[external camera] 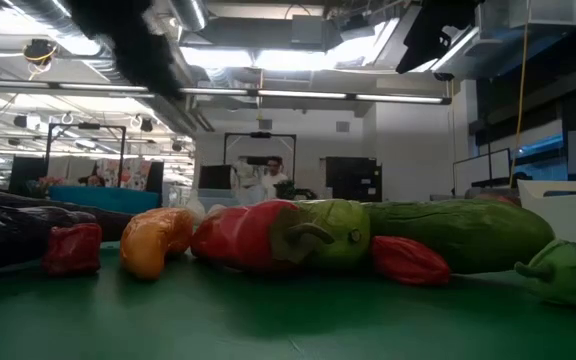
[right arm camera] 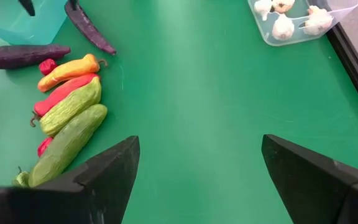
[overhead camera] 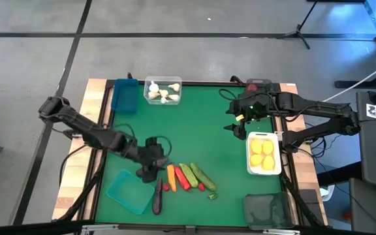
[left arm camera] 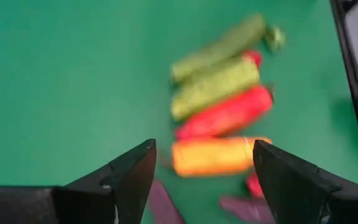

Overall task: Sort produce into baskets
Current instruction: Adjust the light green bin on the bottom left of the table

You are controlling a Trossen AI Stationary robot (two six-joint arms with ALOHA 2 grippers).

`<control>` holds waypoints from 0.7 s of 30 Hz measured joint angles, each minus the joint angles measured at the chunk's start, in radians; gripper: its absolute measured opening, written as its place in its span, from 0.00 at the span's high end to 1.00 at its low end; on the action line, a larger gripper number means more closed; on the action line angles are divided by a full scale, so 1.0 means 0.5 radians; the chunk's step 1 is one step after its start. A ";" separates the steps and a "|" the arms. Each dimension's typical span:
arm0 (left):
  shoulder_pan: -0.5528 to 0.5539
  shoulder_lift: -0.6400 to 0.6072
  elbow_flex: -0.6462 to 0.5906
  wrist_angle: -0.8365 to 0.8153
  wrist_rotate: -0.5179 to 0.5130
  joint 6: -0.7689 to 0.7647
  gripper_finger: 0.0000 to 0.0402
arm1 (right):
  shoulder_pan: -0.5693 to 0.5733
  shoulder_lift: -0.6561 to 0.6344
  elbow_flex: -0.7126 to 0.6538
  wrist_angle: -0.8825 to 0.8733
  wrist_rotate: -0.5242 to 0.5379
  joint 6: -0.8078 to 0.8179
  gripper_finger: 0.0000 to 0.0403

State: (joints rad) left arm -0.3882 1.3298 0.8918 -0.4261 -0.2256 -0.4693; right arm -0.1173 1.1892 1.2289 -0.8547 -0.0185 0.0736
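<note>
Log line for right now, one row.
left gripper: open, empty, over eggplant | right gripper: open, waiting by lemon tray | peppers, cucumbers unsorted on mat

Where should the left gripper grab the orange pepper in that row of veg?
Probably from above, across the mid-body of the orange pepper. It lies flat with a red pepper tight against one long side, so that finger has little room. The open left gripper hovers just beside its free side.
</note>
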 joint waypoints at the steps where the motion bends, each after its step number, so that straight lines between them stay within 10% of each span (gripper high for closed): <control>1: -0.041 0.013 -0.003 -0.032 -0.001 -0.057 0.35 | 0.000 0.000 0.000 -0.002 -0.001 0.000 0.17; 21: -0.324 0.279 -0.003 -0.112 0.085 -0.426 0.35 | 0.000 0.000 0.000 -0.003 -0.038 0.053 0.17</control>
State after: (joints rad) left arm -0.5503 1.4693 0.8902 -0.4819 -0.1833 -0.6823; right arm -0.1173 1.1892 1.2289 -0.8563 -0.0376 0.1001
